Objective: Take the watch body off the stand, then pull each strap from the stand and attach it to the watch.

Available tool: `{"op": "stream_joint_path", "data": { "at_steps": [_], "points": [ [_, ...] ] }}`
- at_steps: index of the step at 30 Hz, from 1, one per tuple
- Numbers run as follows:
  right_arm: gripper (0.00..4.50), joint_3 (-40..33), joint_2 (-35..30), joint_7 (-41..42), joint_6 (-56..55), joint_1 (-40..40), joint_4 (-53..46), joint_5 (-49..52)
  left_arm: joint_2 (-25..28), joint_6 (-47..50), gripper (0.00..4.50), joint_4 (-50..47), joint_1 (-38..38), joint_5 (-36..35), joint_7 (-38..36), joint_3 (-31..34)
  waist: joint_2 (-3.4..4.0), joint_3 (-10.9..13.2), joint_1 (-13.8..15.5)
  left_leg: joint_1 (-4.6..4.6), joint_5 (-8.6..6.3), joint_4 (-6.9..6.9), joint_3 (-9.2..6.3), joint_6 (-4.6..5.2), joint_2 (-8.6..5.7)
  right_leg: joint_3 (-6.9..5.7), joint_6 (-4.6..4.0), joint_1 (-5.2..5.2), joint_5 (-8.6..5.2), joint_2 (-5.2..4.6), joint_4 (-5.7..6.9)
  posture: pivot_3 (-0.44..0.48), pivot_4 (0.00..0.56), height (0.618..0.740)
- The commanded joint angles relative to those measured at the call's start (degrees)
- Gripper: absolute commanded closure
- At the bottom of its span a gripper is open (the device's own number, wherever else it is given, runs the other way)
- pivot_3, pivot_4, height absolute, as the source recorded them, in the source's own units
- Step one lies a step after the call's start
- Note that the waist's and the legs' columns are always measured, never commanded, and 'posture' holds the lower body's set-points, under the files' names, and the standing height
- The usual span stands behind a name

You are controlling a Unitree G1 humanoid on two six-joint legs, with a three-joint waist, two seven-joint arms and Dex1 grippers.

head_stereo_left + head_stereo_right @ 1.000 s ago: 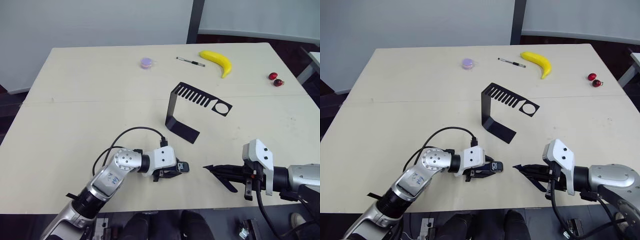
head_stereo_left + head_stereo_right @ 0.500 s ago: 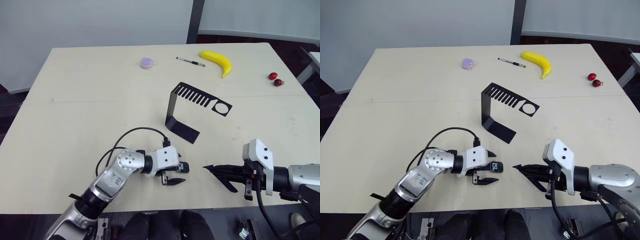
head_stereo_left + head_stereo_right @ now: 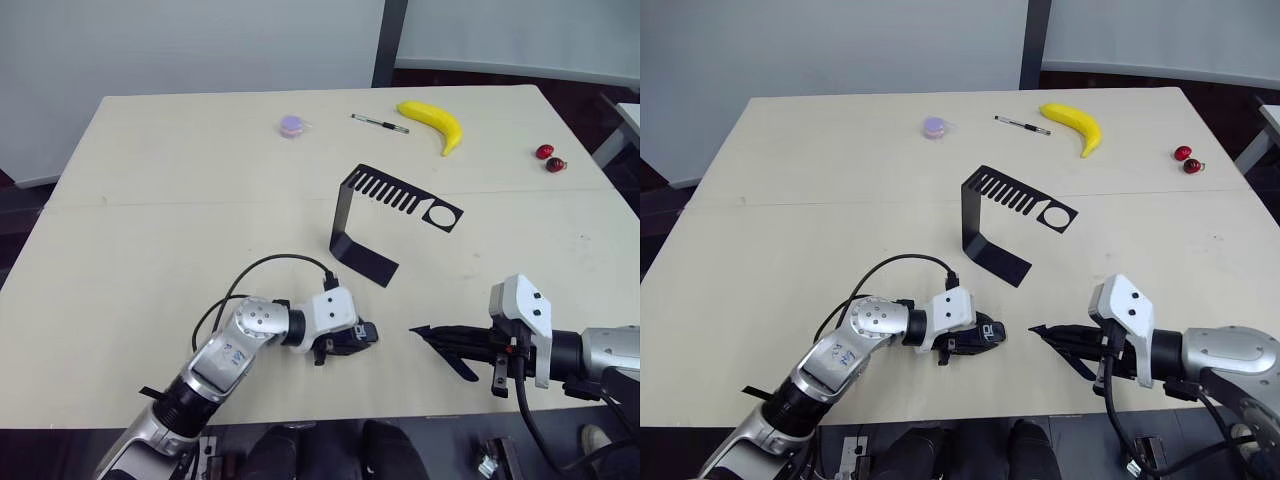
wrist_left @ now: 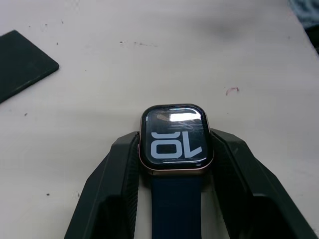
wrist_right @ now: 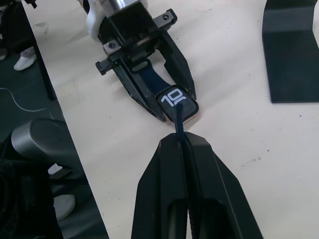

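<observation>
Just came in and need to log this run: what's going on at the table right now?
The robot is assembling a smartwatch. Its left claw is shut on the watch body, which already has one navy strap attached and sits low on the table. The right claw pinches the second strap, pointing it at the watch's free end. The black stand sits emptied behind them.

My arms are mostly silver-grey metal tubes with a round silver joint on the left arm (image 3: 250,322), and there's some small blue marking on the link just below it. Each wrist ends in a chunky white housing. A black cable (image 3: 270,265) loops from the left forearm over to that wrist block. Fingers (image 4: 234,174) are matte black wedges, and the left gripper (image 5: 174,102) base has a few small screws showing.
</observation>
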Motion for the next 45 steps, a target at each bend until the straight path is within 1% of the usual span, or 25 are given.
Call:
{"op": "stream_joint_path", "data": {
  "at_steps": [1, 5, 8, 15, 18, 23, 31, 45],
  "points": [
    [4.50, 0.41, 0.15, -0.66, -3.78, -1.79, -2.68, -3.35, -0.78, 10.85, 2.92, -0.57, -3.20, -9.33, -2.67, 6.52, 0.00, 0.00, -0.02, 0.00, 0.00, 0.01, 0.00, 0.00, 0.00, 0.00, 0.00, 0.00, 0.00, 0.00, 0.01, 0.000, 0.150, 0.740],
    [4.50, 3.79, 0.71, -0.97, -7.10, -4.62, -2.79, -7.59, -0.44, 19.86, 2.92, 1.60, -6.37, -15.78, -3.80, 10.57, 0.00, 0.00, -0.15, 0.01, 0.00, 0.02, -0.01, 0.00, -0.01, -0.01, 0.00, -0.01, 0.00, 0.01, 0.11, 0.000, 0.150, 0.740],
    [4.50, 9.08, 0.64, -1.12, -13.45, -8.23, -2.61, -15.84, 0.35, 27.13, 2.92, 3.22, -8.24, -21.37, -5.38, 13.60, 0.00, 0.00, -0.37, 0.01, 0.00, 0.01, 0.00, 0.00, -0.03, 0.00, 0.00, -0.03, 0.00, 0.00, 0.25, 0.000, 0.150, 0.740],
    [4.50, 17.18, 2.42, -1.40, -24.36, -12.33, 0.38, -29.95, -1.66, 34.60, 2.92, 7.49, -11.85, -27.04, -1.94, 18.90, 0.00, 0.00, -0.38, 0.00, 0.00, 0.02, -0.01, -0.01, -0.04, 0.00, -0.01, -0.07, -0.01, 0.01, 0.25, 0.000, 0.150, 0.740],
    [4.50, 18.84, 3.01, -0.88, -28.20, -12.73, 2.14, -33.65, -1.29, 35.12, 2.92, 8.11, -12.45, -27.87, -1.57, 18.87, 0.00, 0.00, -0.52, 0.00, 0.00, 0.02, -0.01, -0.01, -0.05, 0.00, -0.01, -0.07, -0.01, 0.00, 0.31, 0.000, 0.150, 0.740],
    [4.50, 19.59, 4.63, -0.92, -30.34, -13.21, 3.35, -35.91, -0.52, 34.82, 2.92, 8.36, -12.65, -28.77, -1.37, 18.67, 0.00, 0.00, -0.85, 0.00, 0.02, 0.02, -0.02, -0.03, -0.03, 0.00, -0.01, -0.08, -0.01, 0.02, 0.32, 0.000, 0.150, 0.740],
    [4.50, 21.29, 6.51, -1.07, -33.10, -13.13, 4.69, -39.55, -0.88, 34.18, 2.92, 8.86, -12.96, -29.22, -0.07, 19.13, 0.00, 0.00, -1.43, 0.00, 0.02, 0.01, -0.03, -0.03, -0.03, 0.00, -0.01, -0.08, -0.01, 0.02, 0.34, 0.000, 0.150, 0.740],
    [4.50, 22.64, 8.62, -0.61, -34.07, -13.92, 5.46, -41.64, -0.90, 33.35, 2.92, 8.16, -12.52, -30.52, 1.16, 18.40, 0.01, 0.00, -1.59, 0.01, 0.02, 0.01, -0.04, -0.03, -0.04, 0.00, -0.01, -0.08, -0.01, 0.01, 0.37, 0.000, 0.150, 0.740]
  ]
}}
